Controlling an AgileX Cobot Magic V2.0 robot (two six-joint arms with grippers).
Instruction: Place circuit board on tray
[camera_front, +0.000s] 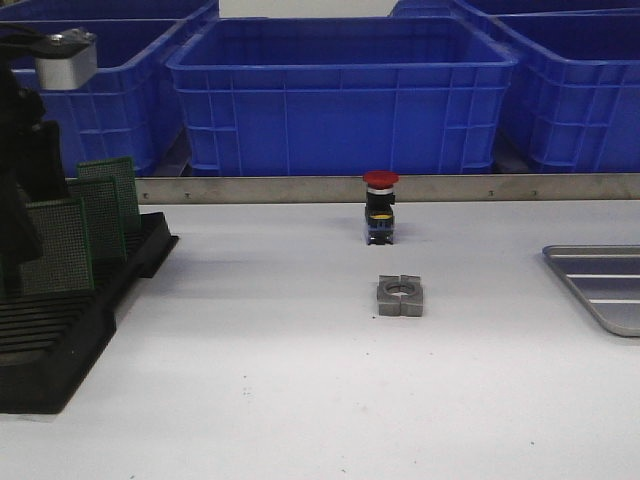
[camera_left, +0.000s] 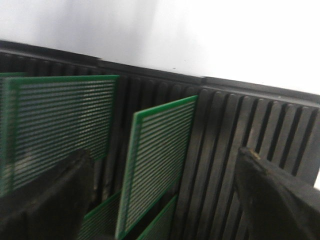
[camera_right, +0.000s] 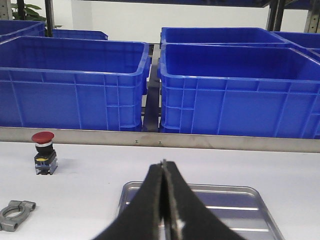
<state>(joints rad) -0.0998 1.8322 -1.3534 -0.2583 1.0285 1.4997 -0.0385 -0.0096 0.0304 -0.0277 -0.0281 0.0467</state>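
Over the rack (camera_front: 60, 330) at the counter's left edge, the left tool (camera_left: 160, 200) hangs with fingers apart, straddling an upright board (camera_left: 157, 165) standing in the slots. The pick seems underway; next it likely must drop lower and pinch that board. Far right lies the tray (camera_front: 600, 285), bare. Short of it, the right tool (camera_right: 164, 210) is pressed together, holding nothing. Blue bins (camera_front: 340, 95) line the white counter's (camera_front: 300, 400) far side.

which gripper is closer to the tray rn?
Right. The right gripper hangs shut short of the tray; the left gripper is open at the circuit boards in the black rack.
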